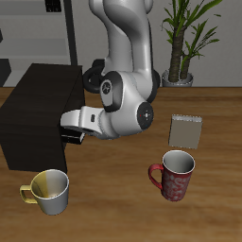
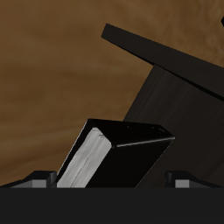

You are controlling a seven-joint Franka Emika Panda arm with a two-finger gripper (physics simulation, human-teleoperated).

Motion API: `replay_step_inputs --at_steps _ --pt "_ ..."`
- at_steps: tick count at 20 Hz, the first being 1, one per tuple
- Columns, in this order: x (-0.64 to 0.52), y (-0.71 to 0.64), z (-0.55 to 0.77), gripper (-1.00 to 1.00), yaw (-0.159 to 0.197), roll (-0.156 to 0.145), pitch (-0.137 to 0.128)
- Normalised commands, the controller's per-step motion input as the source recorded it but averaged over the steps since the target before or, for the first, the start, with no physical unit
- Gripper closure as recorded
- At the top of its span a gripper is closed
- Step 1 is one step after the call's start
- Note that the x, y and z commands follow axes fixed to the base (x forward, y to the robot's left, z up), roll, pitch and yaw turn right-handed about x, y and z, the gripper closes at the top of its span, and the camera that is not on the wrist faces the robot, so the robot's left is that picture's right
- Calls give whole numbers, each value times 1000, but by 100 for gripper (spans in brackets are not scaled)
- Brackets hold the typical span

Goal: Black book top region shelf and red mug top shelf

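black book (image 2: 118,157) released, resting in the shelf.

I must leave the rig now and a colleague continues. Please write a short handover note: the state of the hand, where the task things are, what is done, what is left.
Hand: open and empty, by the black book, held beside the shelf, near its side face.
Black book: out of the hand, resting in the shelf, sticking out of its open side.
Red mug: upright on the table, near the front edge, untouched.
Also on the table: yellow-and-white mug and grey book; not part of the job.
Done: book picked up.
Left: back away from the book, then move the red mug to the shelf top.
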Motion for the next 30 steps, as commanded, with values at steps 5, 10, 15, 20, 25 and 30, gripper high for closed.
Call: replay_step_inputs --at_steps 5,10,15,20,25,30 --pt "181 371 317 -100 50 259 -198" --pt "229 280 428 -100 -17 398 -223" --pt "192 179 198 -100 -7 305 -144" --pt "198 115 67 -100 80 130 37" --pt "186 240 240 -100 142 178 -88" --pt "212 -25 280 -100 40 101 -10"
